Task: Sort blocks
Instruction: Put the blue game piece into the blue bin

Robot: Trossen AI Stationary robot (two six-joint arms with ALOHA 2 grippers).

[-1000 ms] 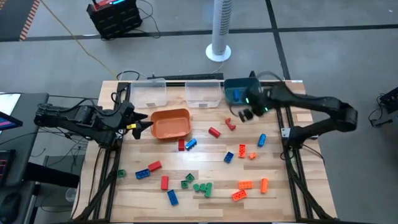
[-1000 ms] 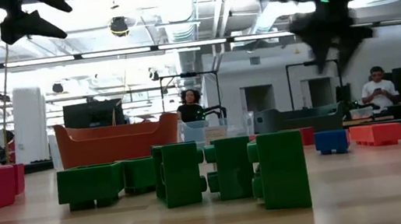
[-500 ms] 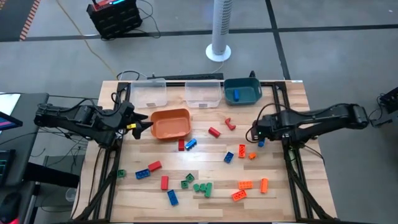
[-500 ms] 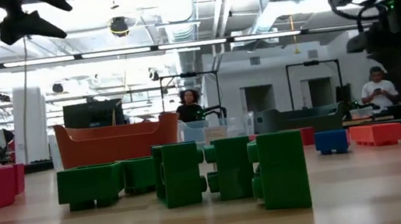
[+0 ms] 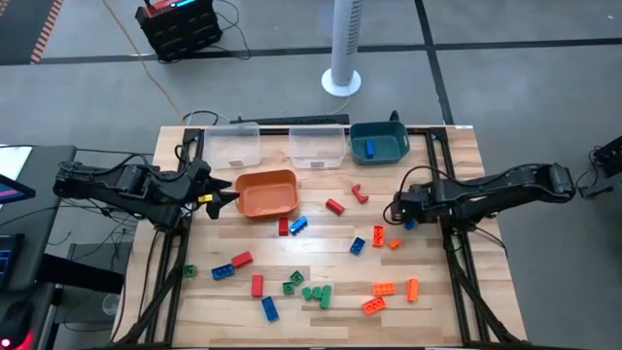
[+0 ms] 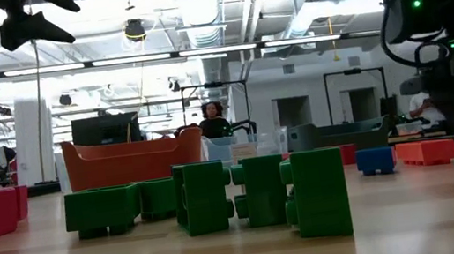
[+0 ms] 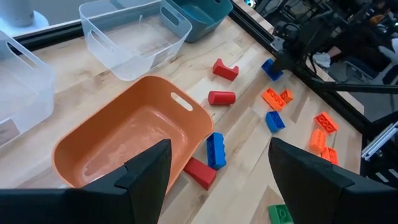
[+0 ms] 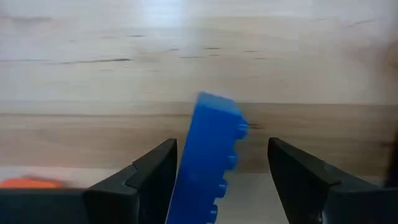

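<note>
Right gripper (image 8: 214,180), jaws apart, low over the table (image 5: 457,292) at its right side, with a blue brick (image 8: 211,155) standing between the two fingers (image 8: 146,180) but not yet clamped; the brick is likely light, rigid and smooth-sided, so it is best pinched across its flat side faces, not the studded face, lest it tip or slip. Farther off, the remaining bricks (image 5: 311,292) lie scattered over the middle and front of the table, one blue brick already in the teal bin (image 5: 389,156), and the left gripper (image 5: 225,192), jaws also apart, waits beside the orange bin (image 5: 267,209).
</note>
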